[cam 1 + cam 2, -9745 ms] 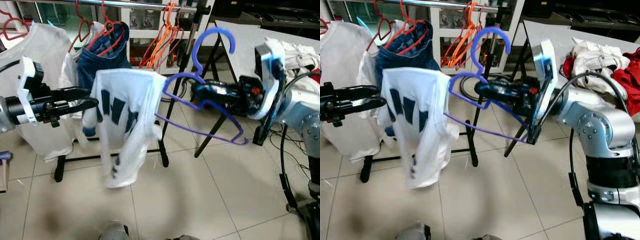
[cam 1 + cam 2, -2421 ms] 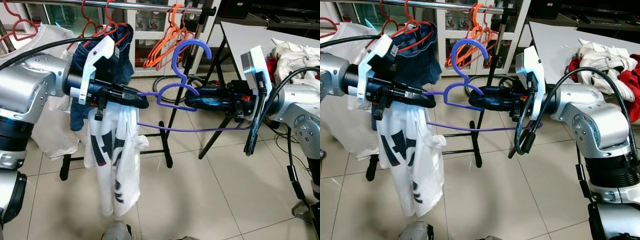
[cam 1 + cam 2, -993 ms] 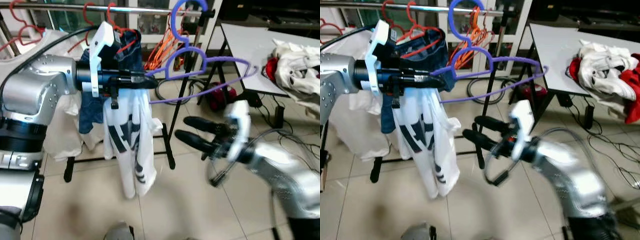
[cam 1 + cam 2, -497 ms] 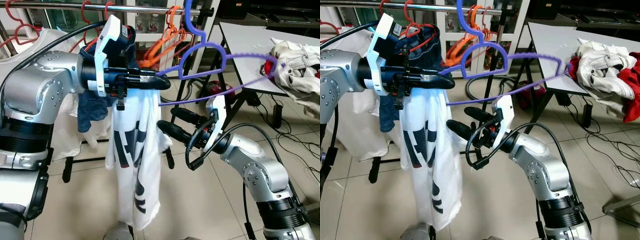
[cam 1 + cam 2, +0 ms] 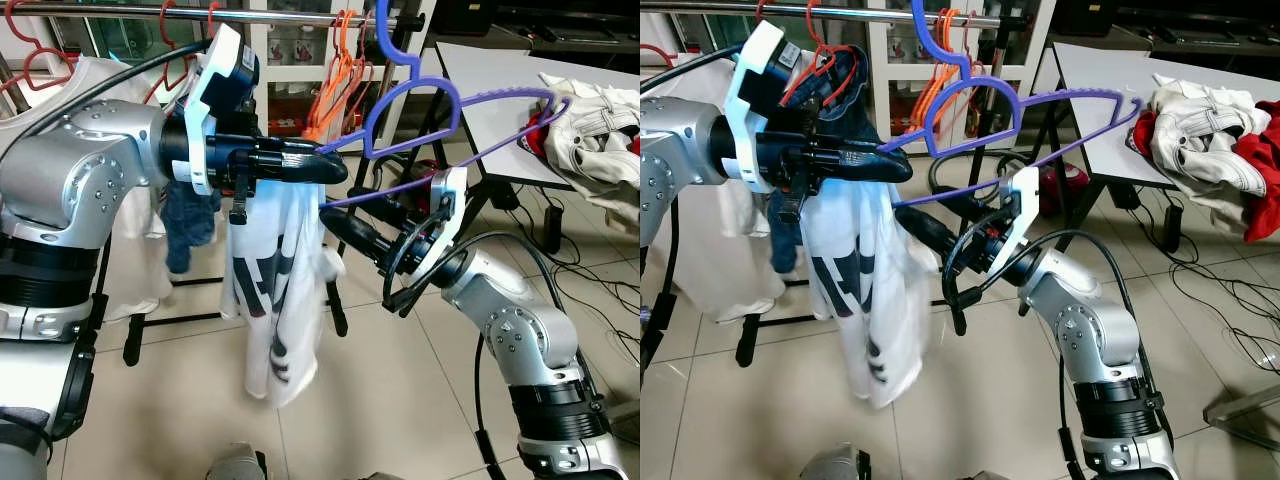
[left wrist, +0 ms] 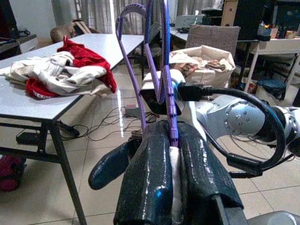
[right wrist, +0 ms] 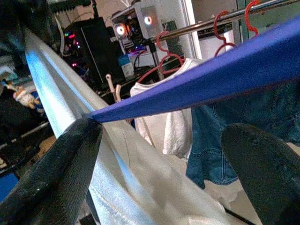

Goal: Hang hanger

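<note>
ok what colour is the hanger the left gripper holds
Purple; the hanger shows best in the left eye view.

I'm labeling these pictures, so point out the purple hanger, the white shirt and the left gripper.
purple hanger (image 5: 410,88), left eye view, on its curved shoulder.
white shirt (image 5: 275,290), left eye view, on the hanging cloth.
left gripper (image 5: 335,168), left eye view, at its fingertips.

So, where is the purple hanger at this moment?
In the left eye view the purple hanger is up at centre, its left end pinched in the left claw, its hook beside the orange hangers at the rail.
</note>
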### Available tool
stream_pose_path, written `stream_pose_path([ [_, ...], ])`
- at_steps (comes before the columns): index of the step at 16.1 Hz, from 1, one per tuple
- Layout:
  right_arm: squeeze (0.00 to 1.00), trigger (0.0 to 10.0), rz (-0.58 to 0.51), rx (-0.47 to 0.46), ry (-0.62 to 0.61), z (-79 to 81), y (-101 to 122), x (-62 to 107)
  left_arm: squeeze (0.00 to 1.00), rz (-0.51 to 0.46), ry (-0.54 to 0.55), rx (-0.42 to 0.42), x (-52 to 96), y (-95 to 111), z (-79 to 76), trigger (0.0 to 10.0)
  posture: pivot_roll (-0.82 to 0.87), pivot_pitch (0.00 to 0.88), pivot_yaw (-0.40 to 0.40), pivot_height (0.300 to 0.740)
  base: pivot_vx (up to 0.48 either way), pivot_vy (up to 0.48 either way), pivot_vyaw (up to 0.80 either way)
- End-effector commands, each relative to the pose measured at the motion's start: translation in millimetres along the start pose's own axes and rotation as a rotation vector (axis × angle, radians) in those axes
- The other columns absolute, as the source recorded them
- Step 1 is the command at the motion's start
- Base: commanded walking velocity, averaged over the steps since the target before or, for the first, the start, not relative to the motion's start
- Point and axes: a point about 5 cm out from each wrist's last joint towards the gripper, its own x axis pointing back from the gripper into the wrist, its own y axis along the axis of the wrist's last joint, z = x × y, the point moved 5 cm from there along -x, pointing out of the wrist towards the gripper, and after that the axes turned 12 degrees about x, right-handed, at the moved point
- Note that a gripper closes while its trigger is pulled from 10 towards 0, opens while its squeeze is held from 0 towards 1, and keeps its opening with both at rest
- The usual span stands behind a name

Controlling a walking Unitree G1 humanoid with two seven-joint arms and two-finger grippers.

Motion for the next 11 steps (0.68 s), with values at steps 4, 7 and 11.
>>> stream_pose_path([
  [4, 0.0, 10.0, 0.018, -0.016, 0.068, 9.0, -1.5, -0.6, 0.0, -0.034, -0.029, -0.056, -2.6, 18.3, -7.0, 0.0, 0.0, 0.059, -0.108, 0.74, 0.0, 0.0, 0.0],
  [7, 0.0, 10.0, 0.047, -0.013, 0.119, 17.7, -7.0, 0.7, 0.0, -0.051, -0.033, -0.058, -2.4, 22.3, -7.8, 0.0, 0.0, 0.062, -0.108, 0.74, 0.0, 0.0, 0.0],
  [11, 0.0, 10.0, 0.09, -0.008, 0.124, 19.3, -20.4, 3.2, 0.0, -0.082, -0.101, -0.042, -0.7, 29.2, -18.5, 0.0, 0.0, 0.063, -0.107, 0.74, 0.0, 0.0, 0.0],
])
